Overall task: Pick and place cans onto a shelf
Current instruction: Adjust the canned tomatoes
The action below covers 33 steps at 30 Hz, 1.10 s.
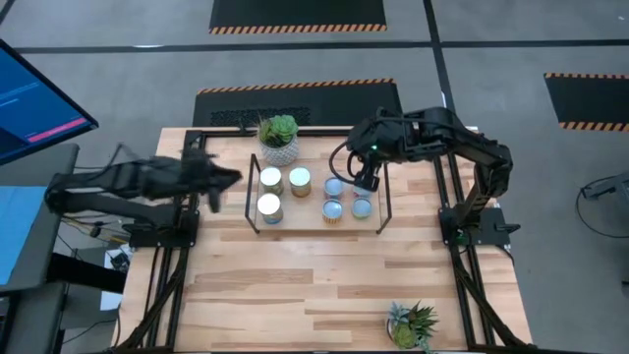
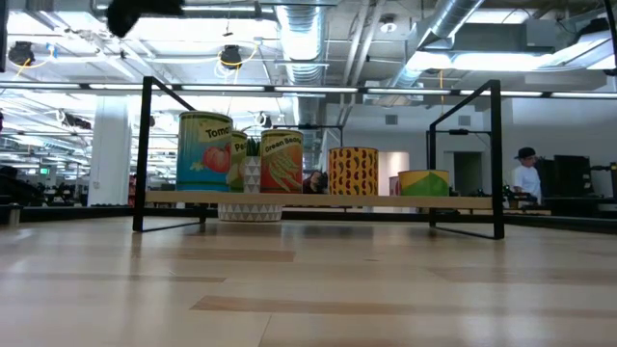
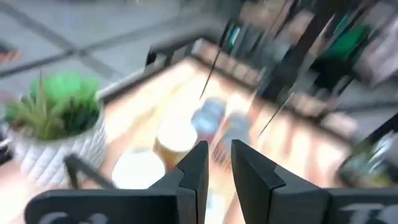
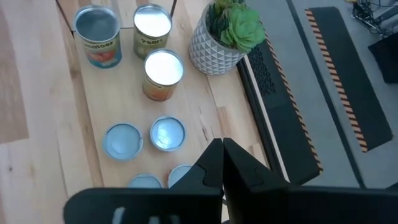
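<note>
L gripper (image 1: 228,179) just off shelf (image 1: 319,221) left end, fingers a bit apart, holds nothing. Seven cans (image 1: 299,181) sit on shelf. R gripper (image 1: 364,181) over shelf back-right, pinched, empty. Job looks nearly done, no loose cans seen.

From my remote station, I see a white patterned pot with a green succulent (image 1: 279,138) at 12 o'clock on the wooden tabletop (image 1: 324,275). A spiky green potted plant (image 1: 414,323) stands near the table's edge at about 5 o'clock. Black mats with orange-striped edging (image 1: 298,13) lie on the grey floor at 12 o'clock beyond the table. A blue monitor screen (image 1: 34,93) shows at 10 o'clock. In the low view, I note a person in a dark cap (image 2: 526,176) at 3 o'clock, far back in the room.
</note>
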Each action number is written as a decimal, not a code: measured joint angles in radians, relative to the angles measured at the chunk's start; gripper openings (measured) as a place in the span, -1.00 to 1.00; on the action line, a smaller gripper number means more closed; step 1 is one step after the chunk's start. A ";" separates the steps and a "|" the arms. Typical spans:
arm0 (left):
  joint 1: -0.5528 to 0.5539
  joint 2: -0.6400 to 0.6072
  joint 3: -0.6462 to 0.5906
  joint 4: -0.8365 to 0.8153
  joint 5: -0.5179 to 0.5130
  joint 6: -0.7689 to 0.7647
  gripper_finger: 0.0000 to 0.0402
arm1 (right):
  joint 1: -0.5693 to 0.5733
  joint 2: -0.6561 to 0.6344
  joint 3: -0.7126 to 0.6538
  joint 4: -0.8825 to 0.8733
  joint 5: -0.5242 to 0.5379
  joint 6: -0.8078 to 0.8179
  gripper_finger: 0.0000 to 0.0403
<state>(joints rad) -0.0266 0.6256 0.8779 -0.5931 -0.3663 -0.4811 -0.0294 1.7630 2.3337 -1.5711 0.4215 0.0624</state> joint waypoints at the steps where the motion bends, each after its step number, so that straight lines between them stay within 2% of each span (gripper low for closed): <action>1: 0.008 0.058 0.037 -0.041 0.005 0.002 -0.72 | 0.000 0.000 0.000 0.000 0.000 -0.006 -0.91; 4: 0.044 0.230 0.169 -0.147 0.018 0.073 -0.72 | 0.000 0.000 0.000 0.000 0.001 -0.010 -0.89; 7: 0.081 0.367 0.298 -0.240 0.100 0.212 -0.72 | 0.000 0.000 0.000 0.000 0.001 -0.010 -0.88; 10: 0.112 0.468 0.394 -0.283 0.176 0.283 -0.72 | 0.010 -0.010 -0.001 0.000 0.001 0.000 -0.89; 13: 0.137 0.531 0.441 -0.334 0.237 0.354 -0.72 | 0.033 -0.029 0.001 0.000 0.003 0.035 -0.91; 16: 0.163 0.573 0.443 -0.378 0.256 0.390 -0.72 | 0.064 -0.052 0.000 0.000 0.014 0.064 -0.93; 19: 0.179 0.611 0.443 -0.425 0.278 0.445 -0.72 | 0.095 -0.087 -0.026 0.001 0.085 0.127 -0.92; 21: 0.185 0.636 0.443 -0.445 0.320 0.484 -0.72 | 0.113 -0.131 -0.102 0.001 0.173 0.190 -0.92; 24: 0.186 0.680 0.443 -0.469 0.370 0.500 -0.72 | 0.120 -0.222 -0.285 -0.002 0.274 0.324 -0.92; 29: 0.187 0.733 0.443 -0.470 0.397 0.532 -0.72 | 0.118 -0.397 -0.605 0.006 0.290 0.570 -0.92; 33: 0.187 0.773 0.443 -0.482 0.420 0.533 -0.72 | 0.120 -0.500 -0.776 0.019 0.320 0.782 -0.91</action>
<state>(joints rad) 0.1600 1.3985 1.3205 -1.0752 0.0539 0.0521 0.0906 1.2629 1.5575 -1.5525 0.7415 0.8439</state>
